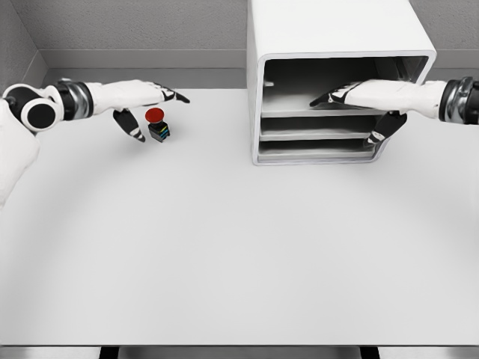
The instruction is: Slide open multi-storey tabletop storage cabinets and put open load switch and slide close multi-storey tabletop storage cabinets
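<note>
Left hand (142, 101): fingers spread, hovering over the red-capped load switch (156, 124), poised to grasp.
Right hand (367, 97): spread flat at the cabinet (337, 75) front.

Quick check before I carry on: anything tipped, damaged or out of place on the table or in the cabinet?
Nothing stands out. The red-capped black load switch stands upright on the white table by the left hand. The white multi-storey cabinet sits square; the right hand is at its front.
</note>
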`<act>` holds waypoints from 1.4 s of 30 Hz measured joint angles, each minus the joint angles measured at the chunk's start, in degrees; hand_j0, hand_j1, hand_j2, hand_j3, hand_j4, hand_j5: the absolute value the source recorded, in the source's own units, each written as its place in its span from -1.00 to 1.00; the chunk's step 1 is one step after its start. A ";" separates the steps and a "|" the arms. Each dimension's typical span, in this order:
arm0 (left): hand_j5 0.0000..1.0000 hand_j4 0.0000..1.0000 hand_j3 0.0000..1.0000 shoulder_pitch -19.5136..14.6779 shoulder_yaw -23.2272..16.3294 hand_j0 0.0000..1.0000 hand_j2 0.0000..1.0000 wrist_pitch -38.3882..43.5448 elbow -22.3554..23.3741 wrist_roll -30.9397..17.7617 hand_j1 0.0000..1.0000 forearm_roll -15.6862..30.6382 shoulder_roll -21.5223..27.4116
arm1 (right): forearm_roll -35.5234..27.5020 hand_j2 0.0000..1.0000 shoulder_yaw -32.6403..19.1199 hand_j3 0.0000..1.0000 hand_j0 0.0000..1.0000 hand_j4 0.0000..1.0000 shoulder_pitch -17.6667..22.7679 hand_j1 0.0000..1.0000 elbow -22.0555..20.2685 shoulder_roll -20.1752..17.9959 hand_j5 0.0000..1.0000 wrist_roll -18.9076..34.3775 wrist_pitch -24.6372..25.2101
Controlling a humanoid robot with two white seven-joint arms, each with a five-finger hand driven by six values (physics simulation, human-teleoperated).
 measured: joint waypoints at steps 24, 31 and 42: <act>0.88 0.88 0.88 -1.14 0.80 0.88 0.88 0.00 4.84 1.71 0.88 -9.14 -3.05 | -1.43 1.00 -0.62 1.00 1.00 1.00 0.61 1.00 -6.63 -1.28 1.00 -0.07 0.16; 0.45 0.45 0.45 -1.14 0.75 0.45 0.45 0.00 5.36 2.64 0.45 -9.18 -3.10 | -7.87 1.00 -0.65 1.00 1.00 1.00 2.81 1.00 -8.63 -2.98 1.00 -0.14 1.67; 0.06 0.06 0.06 -1.14 0.34 0.06 0.06 2.22 7.59 3.65 0.06 -8.67 -3.06 | -0.34 1.00 1.48 1.00 1.00 1.00 4.83 1.00 -11.58 -6.21 1.00 -1.74 -1.58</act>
